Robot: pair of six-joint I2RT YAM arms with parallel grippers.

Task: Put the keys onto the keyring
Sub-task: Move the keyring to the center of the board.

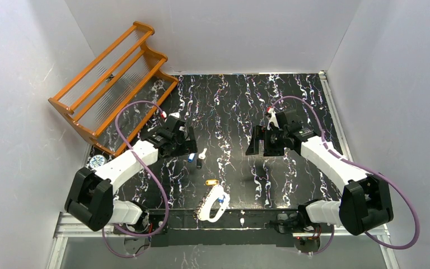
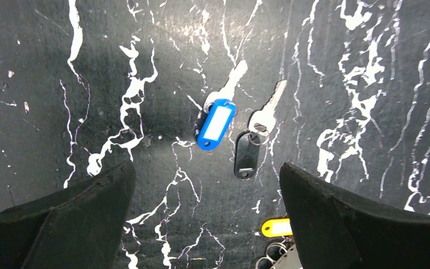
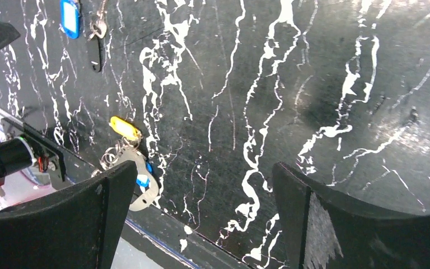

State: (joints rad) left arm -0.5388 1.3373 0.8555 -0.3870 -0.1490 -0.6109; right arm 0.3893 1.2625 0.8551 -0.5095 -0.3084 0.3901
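Two keys lie side by side on the black marbled table: one with a blue tag (image 2: 216, 123) and one with a black tag (image 2: 246, 154) and a silver blade (image 2: 269, 109). They show small in the top view, blue (image 1: 192, 158) and black (image 1: 199, 164). A yellow-tagged key (image 1: 211, 182) lies nearer the front, just above the white oval keyring (image 1: 215, 204) at the front edge. My left gripper (image 1: 186, 144) hovers open beside the blue and black keys, nothing between its fingers (image 2: 106, 196). My right gripper (image 1: 260, 144) is open over bare table, well right of the keyring (image 3: 141, 188).
An orange wooden rack (image 1: 112, 84) leans against the back left wall. A small round tin (image 1: 96, 162) sits at the table's left edge by the left arm. White walls close in three sides, and a metal rail (image 1: 246, 216) runs along the front edge.
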